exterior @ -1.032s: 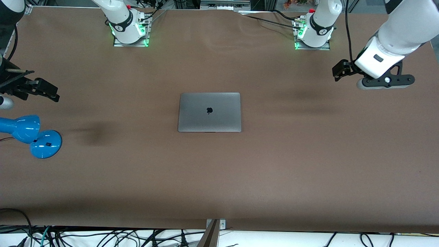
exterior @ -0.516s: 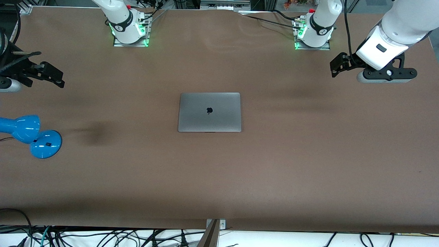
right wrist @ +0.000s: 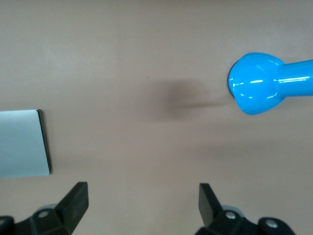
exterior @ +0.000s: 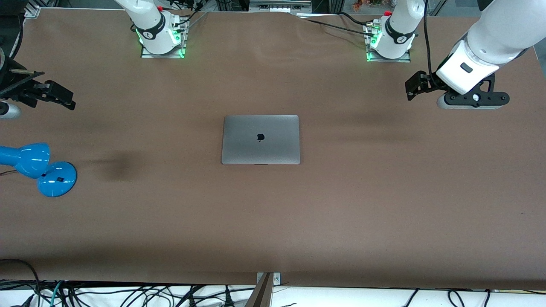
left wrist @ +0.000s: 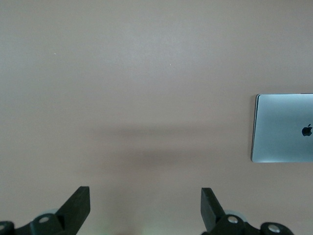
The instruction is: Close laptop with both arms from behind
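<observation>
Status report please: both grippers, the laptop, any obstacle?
Left gripper open, up at its table end. Right gripper open, above the blue lamp. Laptop shut flat, mid-table. Nothing in the way.

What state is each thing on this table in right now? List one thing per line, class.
laptop: closed, lid flat, logo up, mid-table.
left tool: open, empty, over bare table toward the left arm's end.
right tool: open, empty, over bare table near the lamp.
blue lamp: lying on the table, untouched.
</observation>
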